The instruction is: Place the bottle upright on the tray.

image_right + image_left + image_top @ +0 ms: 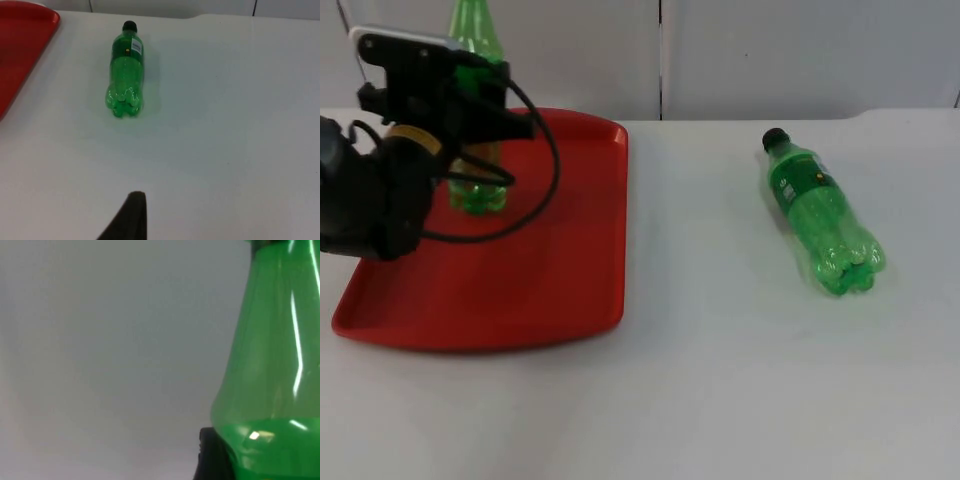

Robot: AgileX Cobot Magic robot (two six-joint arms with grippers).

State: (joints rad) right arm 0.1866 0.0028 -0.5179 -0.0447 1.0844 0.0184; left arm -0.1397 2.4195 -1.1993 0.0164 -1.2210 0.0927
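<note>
I see the red tray [540, 290] on the table's left with a green bottle [475, 190] standing upright on it. The left gripper [470, 130] sits at its body; I can't tell the finger state. A second green bottle [822, 215] lies on its side well right of the tray; the right arm waits.

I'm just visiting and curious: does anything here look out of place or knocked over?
Yes. One green bottle lies on its side on the white table, well apart from the red tray. Another green bottle stands upright on the tray, with the left end effector at it. Nothing looks spilled.
</note>
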